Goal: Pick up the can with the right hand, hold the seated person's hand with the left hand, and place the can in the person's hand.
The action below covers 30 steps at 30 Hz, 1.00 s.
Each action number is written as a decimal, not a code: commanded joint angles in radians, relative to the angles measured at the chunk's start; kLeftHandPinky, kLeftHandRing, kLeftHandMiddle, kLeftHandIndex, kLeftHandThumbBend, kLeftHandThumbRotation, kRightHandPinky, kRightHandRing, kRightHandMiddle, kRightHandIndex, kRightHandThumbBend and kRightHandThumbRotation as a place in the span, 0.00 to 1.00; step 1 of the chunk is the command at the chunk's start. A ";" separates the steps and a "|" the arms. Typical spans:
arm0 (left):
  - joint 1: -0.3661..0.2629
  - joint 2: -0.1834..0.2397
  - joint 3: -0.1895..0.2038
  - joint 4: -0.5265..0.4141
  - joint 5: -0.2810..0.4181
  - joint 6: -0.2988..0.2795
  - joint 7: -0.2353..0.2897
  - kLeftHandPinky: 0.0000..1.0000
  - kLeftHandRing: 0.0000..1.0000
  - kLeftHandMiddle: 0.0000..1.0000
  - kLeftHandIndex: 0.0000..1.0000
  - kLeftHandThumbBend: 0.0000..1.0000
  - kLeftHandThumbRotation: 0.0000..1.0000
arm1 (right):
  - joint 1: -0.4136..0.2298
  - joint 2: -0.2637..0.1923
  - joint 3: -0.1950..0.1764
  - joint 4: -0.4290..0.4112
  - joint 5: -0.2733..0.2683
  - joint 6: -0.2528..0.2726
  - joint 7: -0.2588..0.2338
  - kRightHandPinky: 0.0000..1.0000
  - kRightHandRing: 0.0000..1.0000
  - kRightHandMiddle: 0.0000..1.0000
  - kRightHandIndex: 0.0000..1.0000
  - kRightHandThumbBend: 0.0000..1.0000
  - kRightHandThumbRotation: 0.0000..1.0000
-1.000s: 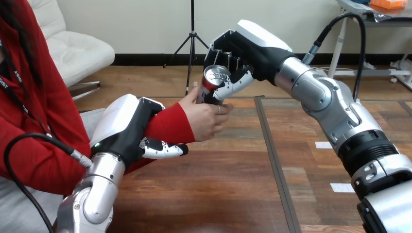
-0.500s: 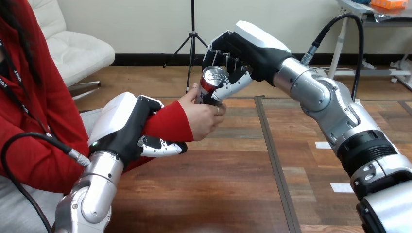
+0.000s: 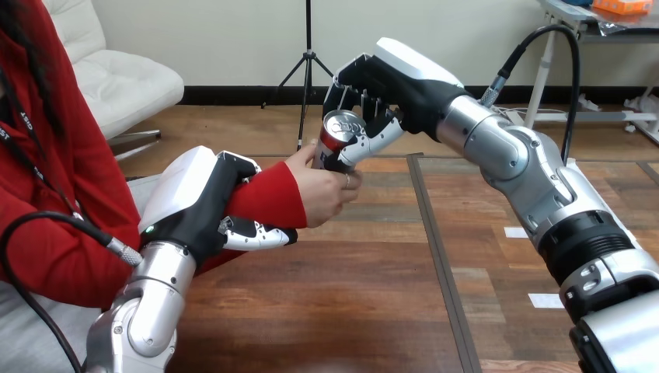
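A red and silver can [image 3: 336, 140] stands upright in the person's hand [image 3: 326, 190], above the table's far middle. My right hand [image 3: 381, 93] reaches in from the right and is curled round the can from above and behind, its thumb on the can's near side. The person's fingers wrap the can's lower part, so both hands are on it. My left hand [image 3: 206, 206] is shut on the person's forearm in the red sleeve, its thumb [image 3: 260, 233] lying under the sleeve just behind the wrist.
The wooden table [image 3: 350, 295] stretches out in front, with a dark seam [image 3: 435, 249] running front to back through its middle. Two small white tape marks [image 3: 517, 231] lie on the right half under my right arm.
My right hand, the can and the person's hand have hardly moved. My left hand keeps its hold on the forearm.
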 commanded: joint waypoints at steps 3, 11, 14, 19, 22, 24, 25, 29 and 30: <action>-0.135 -0.025 0.024 -0.156 -0.027 -0.039 0.036 0.16 0.21 0.29 0.32 0.63 0.00 | -0.006 0.037 -0.004 -0.080 0.036 -0.003 0.005 0.22 0.27 0.35 0.43 0.67 0.00; -0.133 -0.023 0.024 -0.153 -0.028 -0.043 0.038 0.16 0.21 0.29 0.32 0.63 0.00 | -0.002 0.035 -0.003 -0.083 0.040 0.005 0.005 0.22 0.27 0.34 0.43 0.67 0.00; -0.132 -0.022 0.024 -0.151 -0.027 -0.041 0.039 0.16 0.21 0.29 0.32 0.63 0.00 | 0.000 0.035 -0.003 -0.083 0.040 0.008 0.001 0.23 0.28 0.34 0.43 0.66 0.00; -0.131 -0.020 0.023 -0.146 -0.029 -0.048 0.039 0.17 0.22 0.30 0.32 0.64 0.00 | 0.003 0.033 -0.004 -0.087 0.039 0.009 -0.002 0.23 0.29 0.35 0.43 0.66 0.00; -0.130 -0.021 0.025 -0.151 -0.044 -0.042 0.024 0.18 0.23 0.32 0.34 0.67 0.00 | 0.004 0.031 -0.003 -0.087 0.039 0.007 -0.003 0.25 0.30 0.36 0.44 0.64 0.00; -0.129 -0.018 0.023 -0.157 -0.045 -0.035 0.012 0.19 0.24 0.33 0.34 0.68 0.00 | 0.004 0.029 -0.002 -0.087 0.036 0.008 -0.003 0.25 0.31 0.37 0.44 0.64 0.01; -0.129 -0.015 0.021 -0.160 -0.041 -0.033 0.007 0.20 0.27 0.35 0.36 0.70 0.00 | 0.004 0.028 -0.001 -0.088 0.034 0.010 -0.003 0.26 0.32 0.38 0.44 0.64 0.03; -0.129 0.007 0.010 -0.168 -0.010 -0.033 -0.002 0.28 0.36 0.42 0.42 0.74 0.00 | 0.005 0.026 0.000 -0.092 0.031 0.013 -0.003 0.30 0.36 0.42 0.45 0.65 0.15; -0.128 0.014 0.006 -0.171 0.000 -0.035 -0.004 0.29 0.37 0.43 0.44 0.75 0.00 | 0.006 0.025 -0.001 -0.093 0.032 0.014 -0.002 0.31 0.37 0.42 0.46 0.65 0.18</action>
